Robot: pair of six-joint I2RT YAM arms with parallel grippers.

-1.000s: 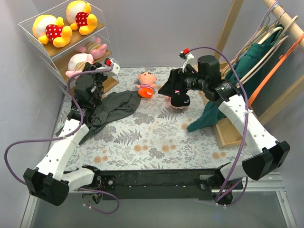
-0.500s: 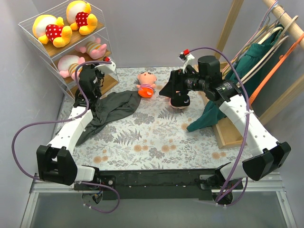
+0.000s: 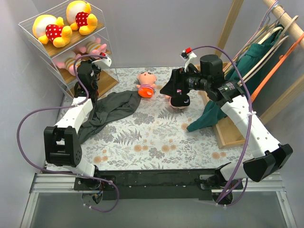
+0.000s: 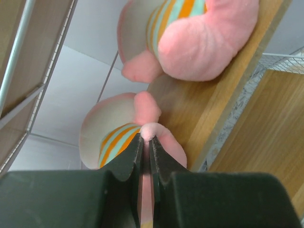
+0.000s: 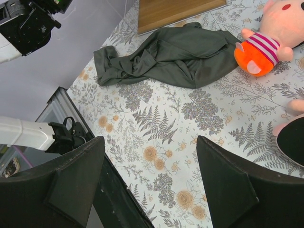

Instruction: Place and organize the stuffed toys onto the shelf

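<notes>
Doll (image 3: 146, 84) is lying at the far edge, mid-table; second doll (image 3: 179, 100) is lying beside it, near the right gripper (image 5: 151, 166), jaws spread. At the far-left corner, the left gripper (image 4: 146, 140) is pinching a pig (image 4: 118, 142) at the shelf's (image 3: 108, 81) middle board. Retracting unreleased would be dragging it off, or nudging the other pig (image 4: 199, 33).

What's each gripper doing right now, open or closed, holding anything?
Left gripper: closed, fingers pinching the pink pig.
Right gripper: open, holding nothing.
</notes>
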